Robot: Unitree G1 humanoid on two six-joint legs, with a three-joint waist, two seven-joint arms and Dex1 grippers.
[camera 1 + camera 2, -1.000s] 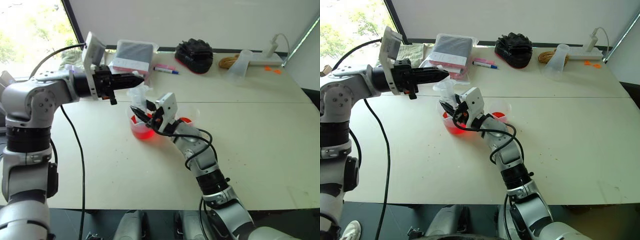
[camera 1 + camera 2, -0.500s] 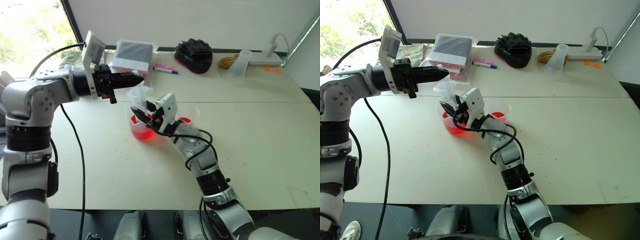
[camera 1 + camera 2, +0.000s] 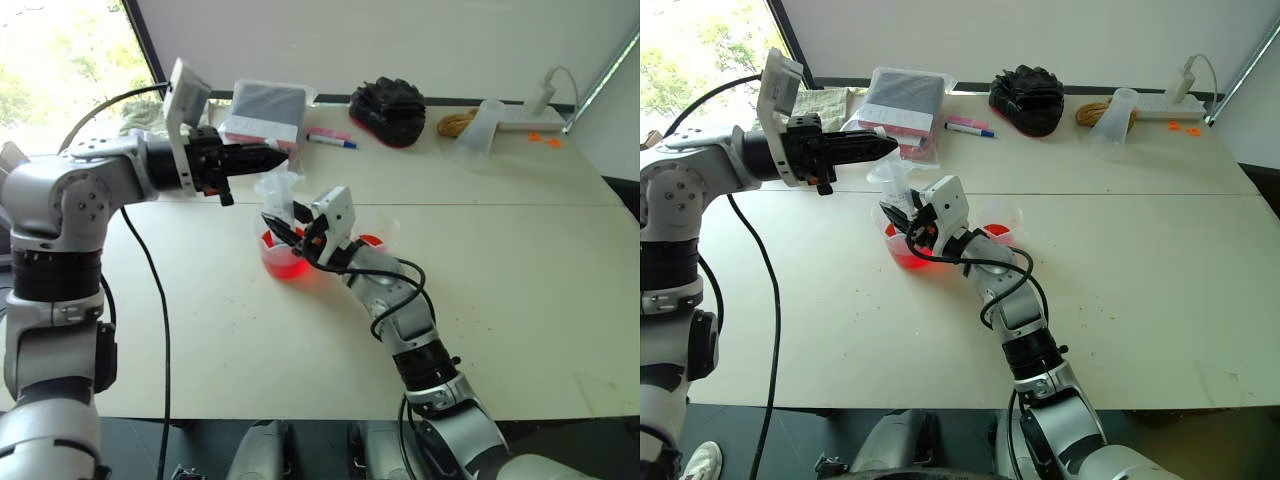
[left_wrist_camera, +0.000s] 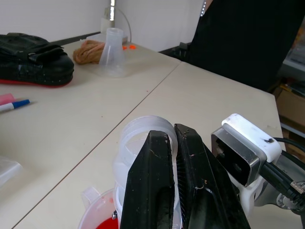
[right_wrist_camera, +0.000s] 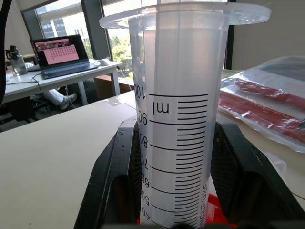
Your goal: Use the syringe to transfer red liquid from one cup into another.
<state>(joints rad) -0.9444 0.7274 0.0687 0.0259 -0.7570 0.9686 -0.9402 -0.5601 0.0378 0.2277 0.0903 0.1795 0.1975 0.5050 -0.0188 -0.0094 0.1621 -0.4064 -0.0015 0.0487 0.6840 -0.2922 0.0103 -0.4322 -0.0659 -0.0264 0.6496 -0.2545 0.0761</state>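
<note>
The right gripper [image 3: 284,228] is clamped on the barrel of the syringe [image 5: 178,119], which stands upright between its two black fingers [image 5: 112,181]; the printed scale on the clear barrel runs up past the fingers to a wide flange at the top. The syringe stands over the larger cup [image 3: 283,257], a clear cup near the middle of the table [image 3: 520,290] with a pool of red liquid [image 3: 287,267] in its bottom. The smaller cup [image 3: 377,236], with a little red liquid in it as well, stands just beside the larger one on the robot's right, partly behind the right wrist. The left gripper [image 3: 268,152] reaches in level from the robot's left, its fingers nearly closed with a narrow gap showing between them, their tips at the top of the syringe; in the left wrist view the nearly closed black fingers [image 4: 157,186] lie across the ribbed clear plastic there, though whether they pinch the plunger cannot be told. Along the far edge of the table lie a packet [image 3: 265,113] with red strips in clear wrapping, a blue-capped marker [image 3: 332,141], a black glove [image 3: 390,108], a coil of rope [image 3: 457,123], a frosted beaker [image 3: 478,130] and a white power strip [image 3: 535,118].
</note>
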